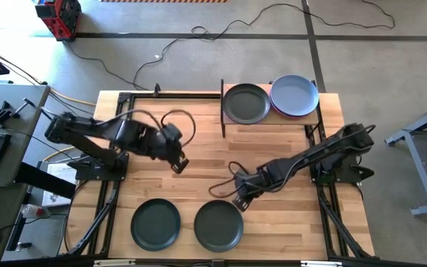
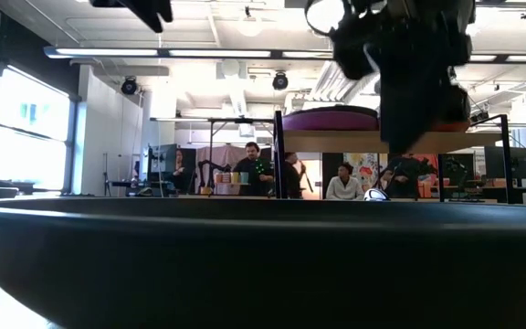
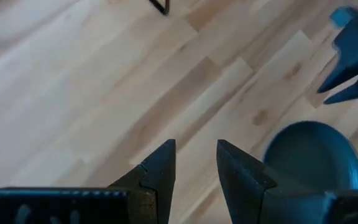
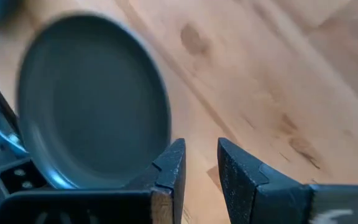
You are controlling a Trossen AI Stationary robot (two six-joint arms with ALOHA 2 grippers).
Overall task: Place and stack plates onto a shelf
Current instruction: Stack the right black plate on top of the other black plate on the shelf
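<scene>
On the rod-framed light-wood shelf at the table's far edge, a dark round plate lies left of a purple one, while two dark plates sit side by side on the wood-plank tabletop near the front edge.

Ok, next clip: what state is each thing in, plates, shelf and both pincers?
Left pincer: open, empty, above bare table.
Right pincer: open, empty, beside the right front plate.
Left front plate: dark, flat on the table, not shelved.
Right front plate: dark, flat on the table, not shelved.
Dark shelf plate: on the shelf.
Purple plate: on the shelf, beside the dark one.
Shelf: two plate spots filled.
</scene>
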